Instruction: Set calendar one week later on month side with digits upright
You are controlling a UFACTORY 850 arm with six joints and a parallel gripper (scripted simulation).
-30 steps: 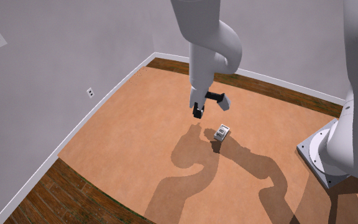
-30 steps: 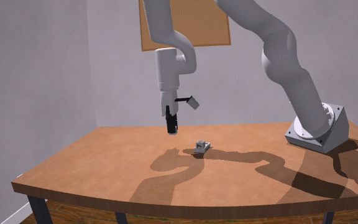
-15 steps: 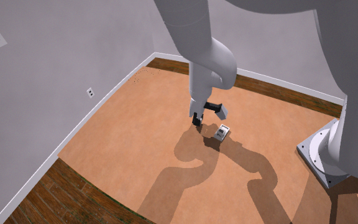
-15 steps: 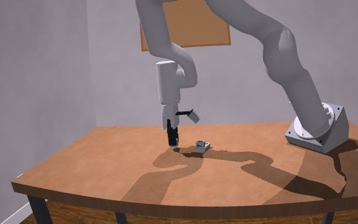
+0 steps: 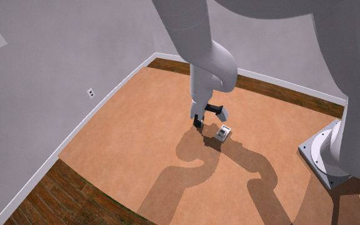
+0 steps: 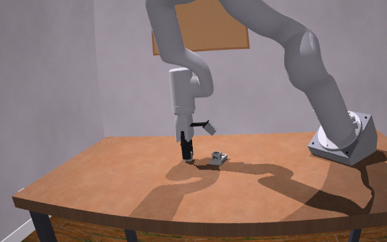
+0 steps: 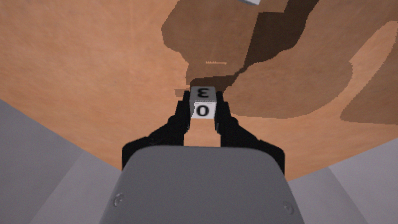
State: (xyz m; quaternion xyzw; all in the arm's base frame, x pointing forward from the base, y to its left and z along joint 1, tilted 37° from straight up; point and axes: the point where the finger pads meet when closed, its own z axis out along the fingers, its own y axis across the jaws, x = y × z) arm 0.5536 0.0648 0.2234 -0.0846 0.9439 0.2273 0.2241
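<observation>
My gripper [image 5: 199, 125] [image 6: 187, 159] [image 7: 202, 99] points down and is shut on a cube [image 7: 203, 110]. In the wrist view one face of this cube shows a 0, and the darker face beyond it shows a 3 that looks upside down. The fingertips are at or just above the table, to the left of the tray in the top and exterior views. The small light tray [image 5: 219, 139] [image 6: 216, 163] lies on the table. Another cube [image 5: 222, 132] [image 6: 216, 155] sits in it; its digit is too small to read. Only a bit of the tray [image 7: 251, 1] shows at the wrist view's top edge.
The arm's base [image 5: 319, 156] [image 6: 345, 151] stands on the table [image 5: 120, 125] [image 6: 113, 188] at the right. Walls rise behind and to the left. Shadows of the arm fall across the table around the tray.
</observation>
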